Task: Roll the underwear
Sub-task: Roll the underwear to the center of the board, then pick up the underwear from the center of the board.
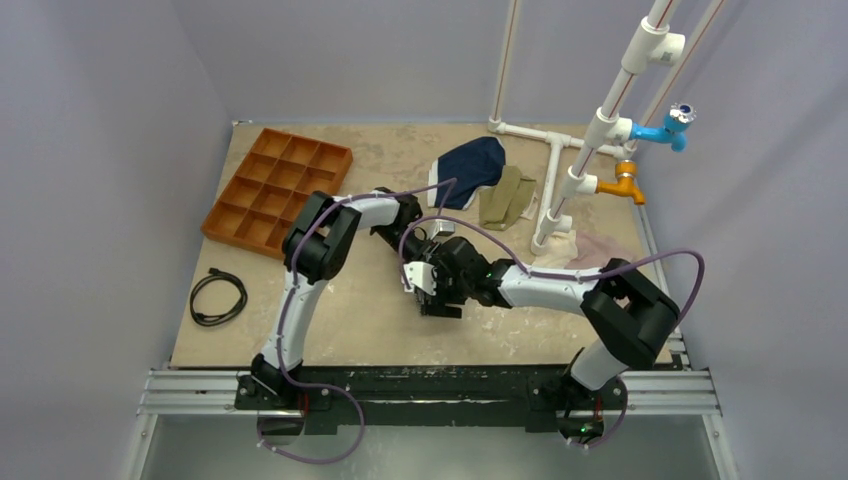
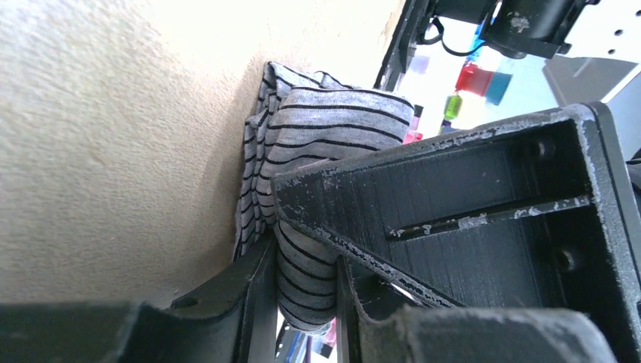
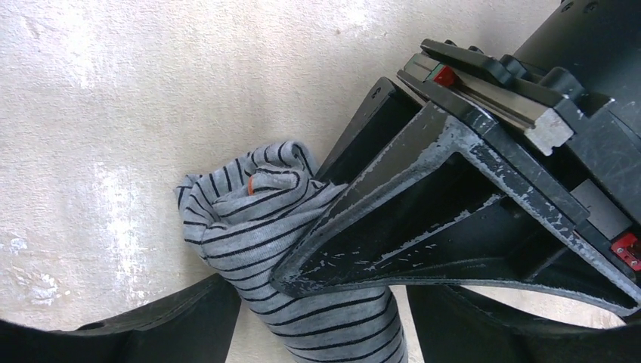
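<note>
The left tool (image 2: pixel 302 261) is closed to a narrow gap on the striped underwear (image 2: pixel 332 125), a bunched roll squeezed between its fingers, low against the counter (image 2: pixel 113 151). The right tool (image 3: pixel 253 302) also pinches the roll tightly, and the coiled end sticks out just past its fingertips.

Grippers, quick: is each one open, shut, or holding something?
Left gripper: shut on the striped underwear.
Right gripper: shut on the same underwear.
</note>
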